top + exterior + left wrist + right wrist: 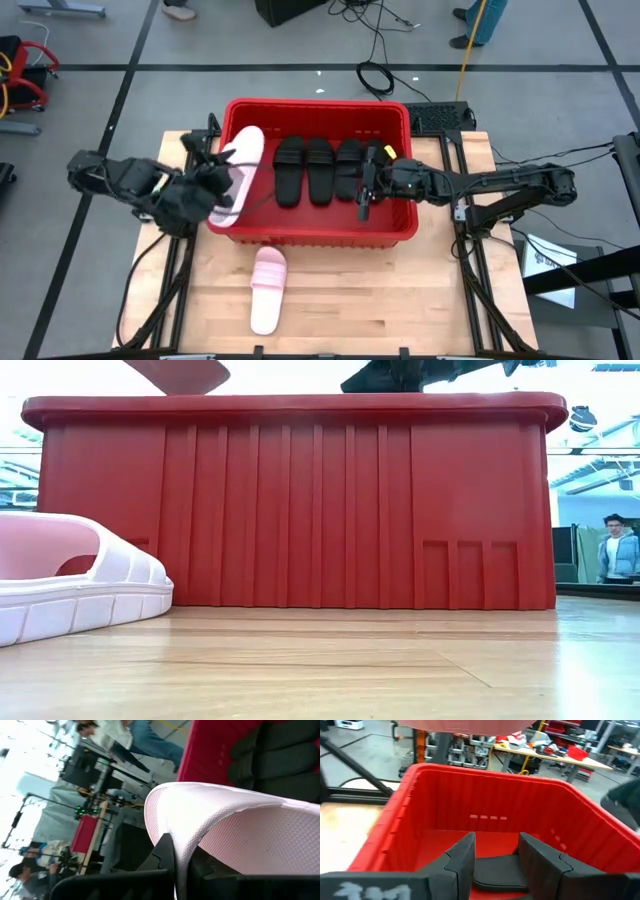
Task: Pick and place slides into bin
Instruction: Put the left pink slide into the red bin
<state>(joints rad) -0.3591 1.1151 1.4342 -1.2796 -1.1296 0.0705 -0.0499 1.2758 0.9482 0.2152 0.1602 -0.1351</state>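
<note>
The left claw (222,178) is gripping a pink slide (240,170) by its edge, fully clamped, and holding it tilted over the left end of the bin (400,232). The right claw (366,188) is hanging partly open over the black slides (305,168) in the bin, holding nothing. A second pink slide (268,290) is lying on the table (380,300). Slides look light and flexible; grip the sole edge or strap
</note>
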